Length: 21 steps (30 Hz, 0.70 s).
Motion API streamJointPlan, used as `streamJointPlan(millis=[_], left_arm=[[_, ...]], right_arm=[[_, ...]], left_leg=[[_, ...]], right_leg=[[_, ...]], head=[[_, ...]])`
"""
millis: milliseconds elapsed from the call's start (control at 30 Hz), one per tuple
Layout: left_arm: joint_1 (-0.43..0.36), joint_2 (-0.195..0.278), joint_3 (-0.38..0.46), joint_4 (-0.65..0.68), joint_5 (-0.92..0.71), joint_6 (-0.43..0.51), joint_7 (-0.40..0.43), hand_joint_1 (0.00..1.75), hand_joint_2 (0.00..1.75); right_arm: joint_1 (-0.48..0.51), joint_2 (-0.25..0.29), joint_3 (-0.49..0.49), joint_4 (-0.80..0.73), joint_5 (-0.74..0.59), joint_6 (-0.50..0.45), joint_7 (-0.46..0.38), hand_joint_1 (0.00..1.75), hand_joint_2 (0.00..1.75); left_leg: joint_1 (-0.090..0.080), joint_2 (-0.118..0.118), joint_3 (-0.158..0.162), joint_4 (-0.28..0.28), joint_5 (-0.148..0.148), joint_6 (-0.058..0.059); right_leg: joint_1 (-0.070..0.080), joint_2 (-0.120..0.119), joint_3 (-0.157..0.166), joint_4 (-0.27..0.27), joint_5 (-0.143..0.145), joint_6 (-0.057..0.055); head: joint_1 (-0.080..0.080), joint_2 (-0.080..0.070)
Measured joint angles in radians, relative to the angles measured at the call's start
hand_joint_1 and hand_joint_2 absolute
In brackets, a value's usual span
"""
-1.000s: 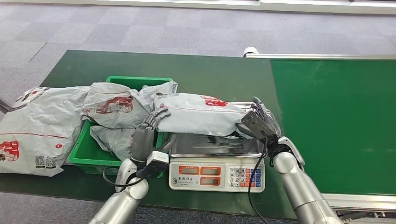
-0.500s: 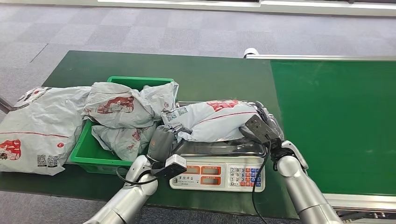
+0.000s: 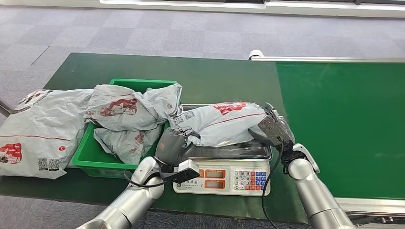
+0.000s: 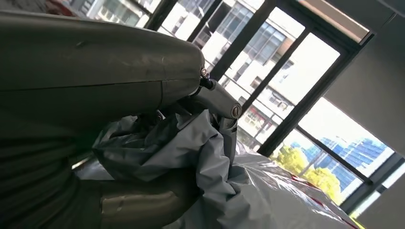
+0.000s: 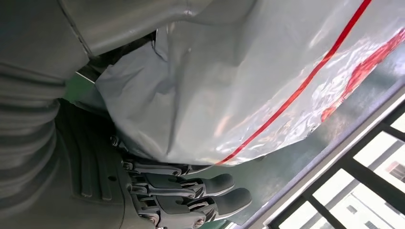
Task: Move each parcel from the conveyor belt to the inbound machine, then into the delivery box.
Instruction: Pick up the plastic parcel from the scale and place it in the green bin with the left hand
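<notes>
Gripping the parcel (image 3: pixel 224 121), one hand: left hand (image 3: pixel 170 145), fingertips hidden.

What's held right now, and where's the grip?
The grey parcel on the scale: left hand grips its left end, right hand rests against its right end.

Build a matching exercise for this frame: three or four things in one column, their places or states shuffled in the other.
Things:
1. held parcel
2. green bin
3. large parcel
4. conveyor belt

Places or states:
A. bare green surface beside the scale
B. gripped at one end on the scale
C. lying on the table, left of the bin
D. stuffed with grey parcels

Pairs: 1-B, 2-D, 3-C, 4-A
</notes>
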Motion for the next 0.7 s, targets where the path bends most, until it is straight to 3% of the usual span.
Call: streamJointPlan(millis=[67,200,533,700], left_arm=[[-0.018,0.027,-0.001,-0.045,-0.057,-0.010,0.073,1.75,1.75],[-0.124,0.091,-0.001,-0.203,-0.137,-0.132,0.182,1.75,1.75],[-0.235,0.141,-0.001,-0.457,-0.267,-0.204,0.284,1.75,1.75],[-0.251,0.162,-0.001,-0.511,-0.290,-0.189,0.286,1.75,1.75]], right_arm=[[0.001,0.006,0.000,0.013,-0.011,-0.001,-0.007,0.00,1.75],[0.008,0.023,0.000,0.038,-0.018,-0.015,-0.018,0.00,1.75],[0.089,0.038,-0.021,0.003,-0.013,-0.027,-0.018,0.00,1.75],[0.136,0.065,-0.045,-0.044,0.027,-0.039,0.004,0.00,1.75]], left_leg=[[0.001,0.001,-0.002,0.000,0.002,-0.002],[0.002,0.001,-0.006,0.000,0.004,-0.004],[0.003,0.001,-0.005,0.000,0.002,-0.003],[0.003,0.005,-0.003,0.000,0.000,-0.005]], right_leg=[[0.002,0.001,-0.003,0.000,0.002,-0.002],[0.004,0.001,-0.006,0.000,0.004,-0.003],[0.004,0.001,-0.006,0.000,0.003,-0.003],[0.005,0.005,-0.006,0.000,0.002,-0.004]], head=[[0.000,0.000],[0.000,0.000],[0.000,0.000],[0.000,0.000]])
